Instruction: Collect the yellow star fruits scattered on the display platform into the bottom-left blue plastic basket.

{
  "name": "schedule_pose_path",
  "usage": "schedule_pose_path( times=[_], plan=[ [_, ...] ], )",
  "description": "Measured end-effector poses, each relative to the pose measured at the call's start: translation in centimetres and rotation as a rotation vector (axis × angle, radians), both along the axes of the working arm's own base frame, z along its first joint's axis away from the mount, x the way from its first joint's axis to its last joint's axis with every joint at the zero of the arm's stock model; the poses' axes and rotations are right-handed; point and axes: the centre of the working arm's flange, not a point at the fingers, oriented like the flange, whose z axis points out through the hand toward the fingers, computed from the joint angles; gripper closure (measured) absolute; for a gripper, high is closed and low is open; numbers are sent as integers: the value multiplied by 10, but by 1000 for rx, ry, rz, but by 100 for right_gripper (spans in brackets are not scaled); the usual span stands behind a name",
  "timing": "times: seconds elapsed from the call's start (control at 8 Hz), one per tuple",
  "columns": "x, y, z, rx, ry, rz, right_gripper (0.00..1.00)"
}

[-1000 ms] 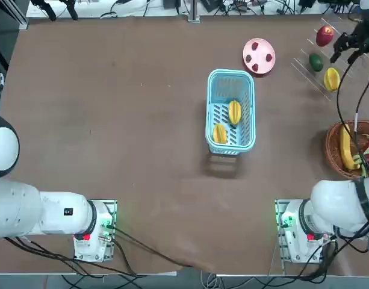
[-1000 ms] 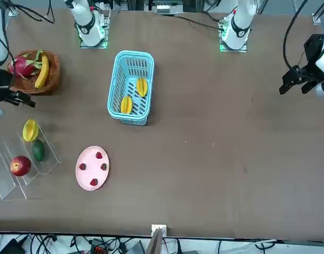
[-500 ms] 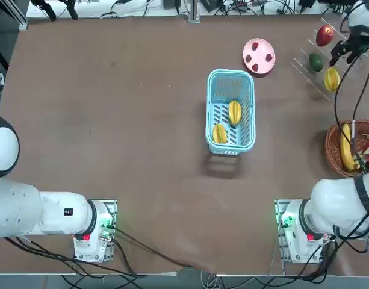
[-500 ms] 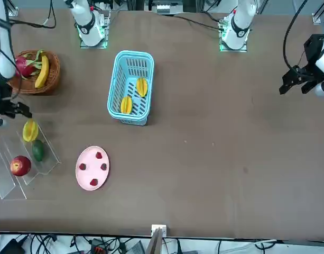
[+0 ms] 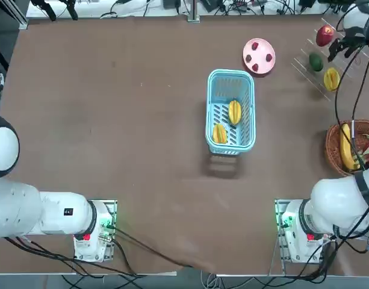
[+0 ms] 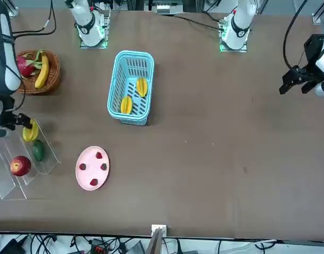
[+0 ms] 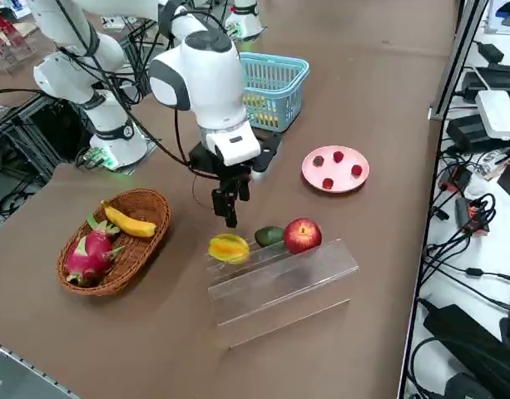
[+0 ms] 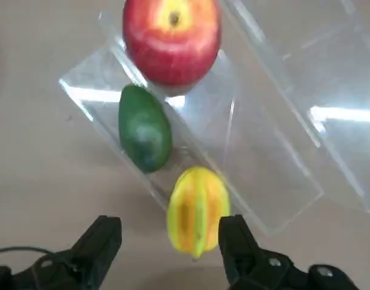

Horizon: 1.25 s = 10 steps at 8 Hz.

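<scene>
- Right gripper (image 7: 229, 218): wide open, empty, above the star fruit (image 8: 197, 209).
- Rack (image 7: 296, 278): fruit apparently near its edge.
- Risk: an off-centre closure could roll it onto the surface.

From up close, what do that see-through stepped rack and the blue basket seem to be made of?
The rack looks like clear glossy acrylic: the table shows through it and its edges catch bright glare. The blue basket looks like moulded plastic, smooth and slotted. Neither is certain from looks alone.
</scene>
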Motion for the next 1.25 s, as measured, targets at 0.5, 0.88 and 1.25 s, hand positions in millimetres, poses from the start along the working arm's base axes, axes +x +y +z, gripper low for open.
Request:
schedule_pose_path(
  times=[0.5, 0.88, 1.25],
  plan=[
    [-10, -52, -31, 23, 36, -86, 2],
    [-16, -55, -38, 75, 56, -128, 3],
    [-25, -46, -56, 97, 91, -128, 4]
  ],
)
